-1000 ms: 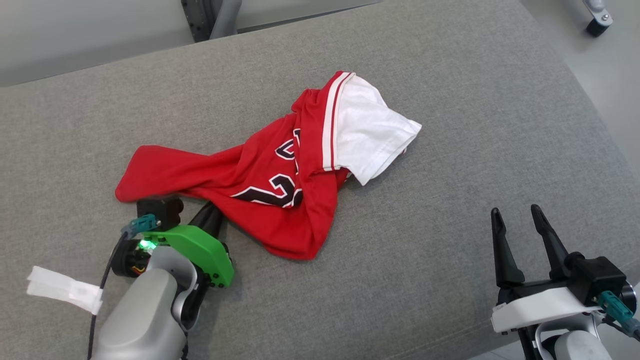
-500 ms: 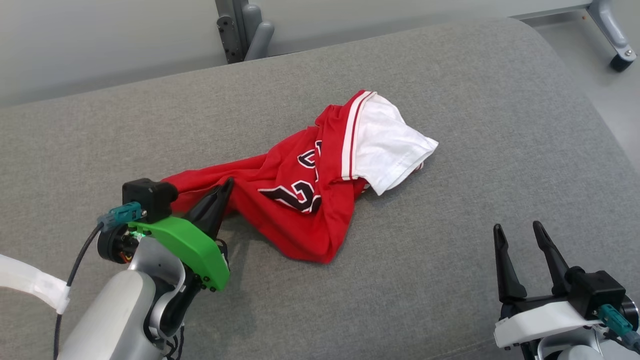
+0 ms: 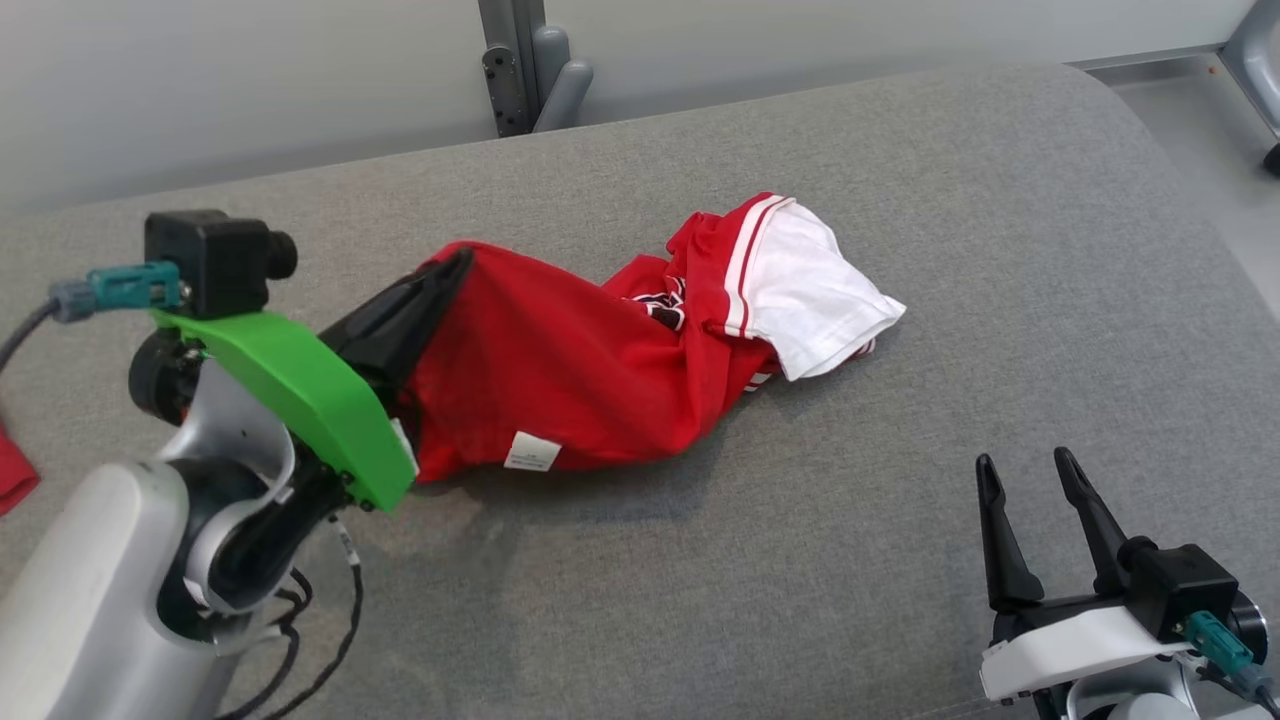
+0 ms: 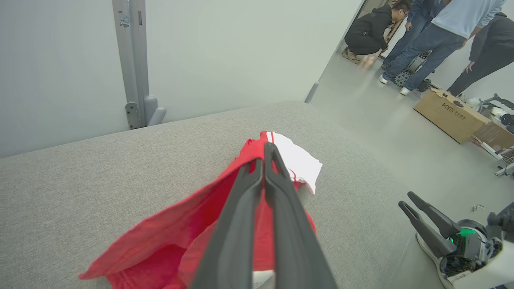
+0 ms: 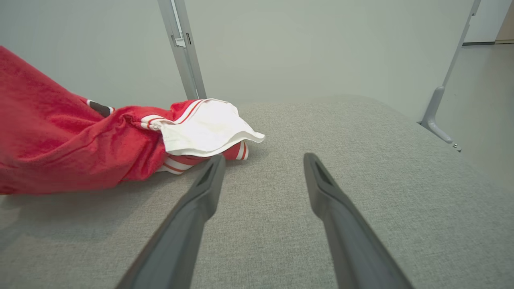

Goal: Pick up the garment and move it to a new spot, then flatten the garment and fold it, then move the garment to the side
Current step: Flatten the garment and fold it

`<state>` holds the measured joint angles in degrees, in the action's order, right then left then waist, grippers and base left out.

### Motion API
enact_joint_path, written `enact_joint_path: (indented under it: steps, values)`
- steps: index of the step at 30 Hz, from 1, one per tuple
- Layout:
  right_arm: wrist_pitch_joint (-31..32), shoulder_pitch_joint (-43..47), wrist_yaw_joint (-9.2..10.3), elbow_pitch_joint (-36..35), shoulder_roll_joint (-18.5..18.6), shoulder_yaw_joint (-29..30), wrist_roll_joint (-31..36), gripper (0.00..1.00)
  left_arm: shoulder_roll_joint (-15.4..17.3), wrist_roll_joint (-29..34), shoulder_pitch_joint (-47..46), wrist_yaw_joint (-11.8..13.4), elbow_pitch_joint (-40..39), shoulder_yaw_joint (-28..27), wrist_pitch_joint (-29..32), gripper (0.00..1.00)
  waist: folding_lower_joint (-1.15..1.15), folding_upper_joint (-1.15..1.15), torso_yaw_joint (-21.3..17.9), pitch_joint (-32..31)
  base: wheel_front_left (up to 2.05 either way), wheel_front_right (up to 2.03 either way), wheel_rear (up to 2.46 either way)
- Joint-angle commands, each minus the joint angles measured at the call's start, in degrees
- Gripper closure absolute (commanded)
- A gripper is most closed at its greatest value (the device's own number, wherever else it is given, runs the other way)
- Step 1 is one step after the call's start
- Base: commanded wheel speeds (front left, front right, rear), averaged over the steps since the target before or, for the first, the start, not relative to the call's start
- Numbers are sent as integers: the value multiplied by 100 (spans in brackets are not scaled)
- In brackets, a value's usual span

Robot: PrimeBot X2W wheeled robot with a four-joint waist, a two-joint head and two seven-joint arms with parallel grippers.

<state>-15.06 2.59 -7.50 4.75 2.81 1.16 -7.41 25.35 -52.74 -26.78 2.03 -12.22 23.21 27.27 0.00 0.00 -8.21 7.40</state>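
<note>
Since half a second ago, in the head view, one red end of the garment (image 3: pixel 560 380) has been raised off the grey cushion (image 3: pixel 900 200) by the left gripper (image 3: pixel 445 272); the white end is left resting there. The right gripper (image 3: pixel 1024 460) is held aside, fingers apart, empty.

Left wrist view: fingers are clamped together on red cloth, presumably for carrying to a new spot. A cardboard box (image 4: pixel 449 114) is noted on the floor; contents cannot be told.

Right wrist view: the sleeve (image 5: pixel 200 128) lies just beyond the spread fingers.

Bright even light; soft shadow under garment (image 3: pixel 560 380); wrist views sharp, edges bowed.
</note>
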Motion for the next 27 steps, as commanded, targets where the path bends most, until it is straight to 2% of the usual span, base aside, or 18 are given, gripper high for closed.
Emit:
enact_joint_path:
  steps: [1,5,10,15,18,23,27]
  values:
    - [-18,-48,2,3,18,-9,-40,0,85,16,-113,60,73,-75,45,100,0,0,-22,38,0,0,0]
    - [-18,-144,2,-3,17,-108,-128,0,193,79,-425,277,707,-207,229,100,0,0,-110,214,0,0,0]
    - [-18,-374,2,0,18,-267,-195,0,246,238,-726,306,2067,-329,12,100,0,0,-375,574,0,0,0]
    - [-18,-591,2,-29,17,-271,-244,0,267,443,-951,123,3336,-354,-398,100,0,0,-628,987,0,0,0]
    - [-18,-648,2,-31,15,-251,-263,0,207,550,-1087,48,3964,-391,-849,100,0,0,-713,1164,0,0,0]
    - [-18,-666,2,-38,16,-205,-217,0,85,772,-1260,-65,4883,-385,-1601,100,0,0,-735,1283,0,0,0]
    - [-18,-643,2,-46,16,-145,-136,0,-80,775,-1356,-171,5310,-390,-1954,100,0,0,-676,1238,0,0,0]
